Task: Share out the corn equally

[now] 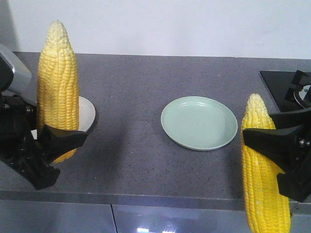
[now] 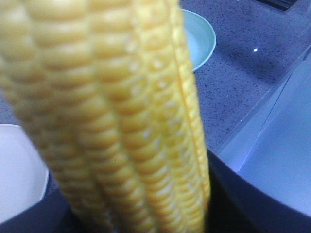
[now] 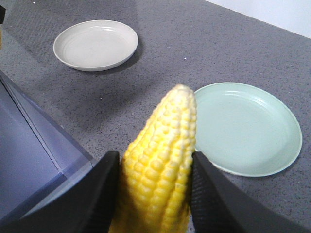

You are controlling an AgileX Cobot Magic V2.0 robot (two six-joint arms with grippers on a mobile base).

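Counter (image 1: 131,160): upright cob (image 1: 58,77) in ea. hand (image 1: 54,141)

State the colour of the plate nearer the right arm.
The plate is pale mint green; best seen in the right wrist view.

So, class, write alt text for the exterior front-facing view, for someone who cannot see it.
The left hand and right hand each hold a yellow corn cob upright over a grey counter. A white plate sits behind the left cob; an empty green plate lies nearer the right cob.
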